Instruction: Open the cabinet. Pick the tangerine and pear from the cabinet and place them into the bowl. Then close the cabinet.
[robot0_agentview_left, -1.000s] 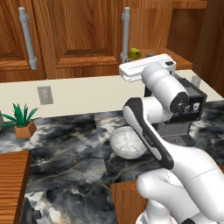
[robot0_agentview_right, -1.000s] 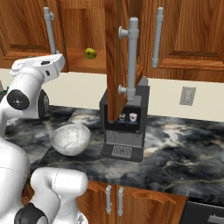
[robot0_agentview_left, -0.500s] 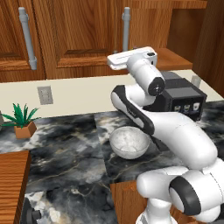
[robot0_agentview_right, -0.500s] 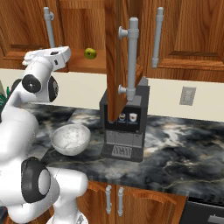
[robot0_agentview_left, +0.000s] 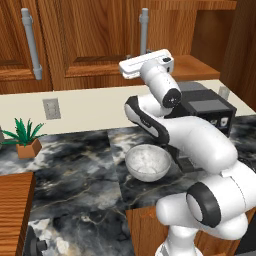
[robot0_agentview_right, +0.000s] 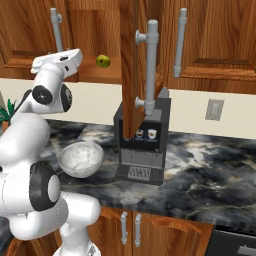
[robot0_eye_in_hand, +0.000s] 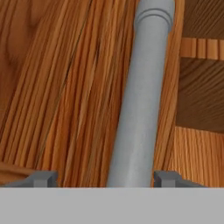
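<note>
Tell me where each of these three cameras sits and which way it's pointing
Left base view: behind the arm's left, looking forward and down at the bowl and cabinet; the arm rises at lower right.
Right base view: behind its right, facing the coffee machine, pear and open door; arm at lower left.
Hand view: on the hand, close on the grey handle; fingertips flank it.
Both base views share the bowl.

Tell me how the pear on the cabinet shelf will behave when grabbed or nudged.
The pear looks roundish, so a nudge would probably roll it along the shelf. Its smooth, glossy skin may slip between the fingers. Being small, it is likely light and firm.
</note>
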